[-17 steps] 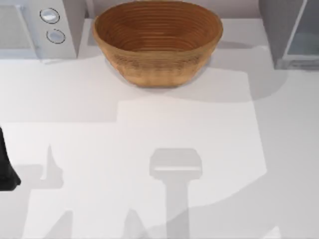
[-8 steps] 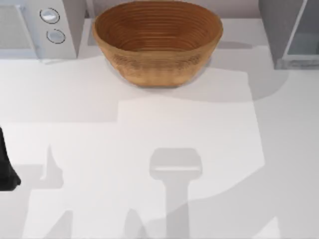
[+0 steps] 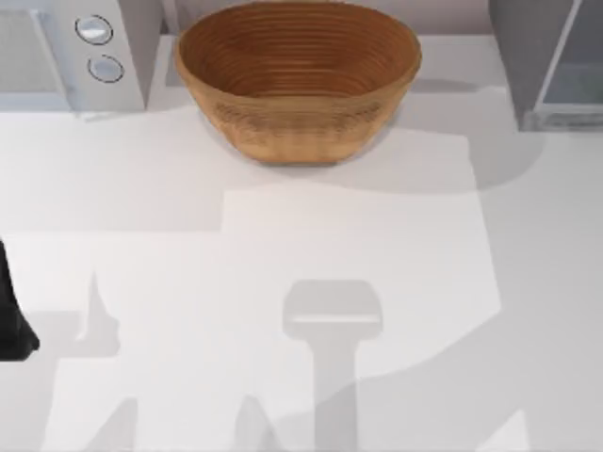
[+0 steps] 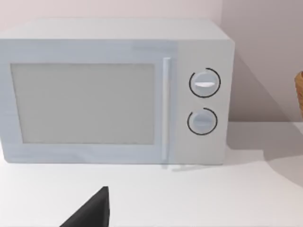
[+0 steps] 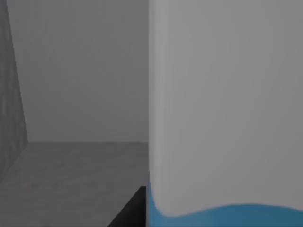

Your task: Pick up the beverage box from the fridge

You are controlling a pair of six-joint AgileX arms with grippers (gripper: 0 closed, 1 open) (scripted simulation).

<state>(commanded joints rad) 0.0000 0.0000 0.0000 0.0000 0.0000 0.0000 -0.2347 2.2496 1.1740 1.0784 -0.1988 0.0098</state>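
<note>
At the table's (image 3: 283, 245) left edge in the top view a dark part of the left arm (image 3: 11, 315) rests, parked; whether its pincer is released or clenched I cannot tell; the left wrist view faces a white microwave (image 4: 113, 92) with two round knobs, which sits at the table's far left corner; just right of it stands the brown woven bowl (image 3: 298, 77), close to the back edge at the middle; further right, in the far right corner, is the grey fridge (image 3: 551, 61) with its pale glass panel; the right wrist view looks into a grey interior, where the beverage box (image 5: 227, 118) stands very close, whitish-grey above a blue band.
</note>
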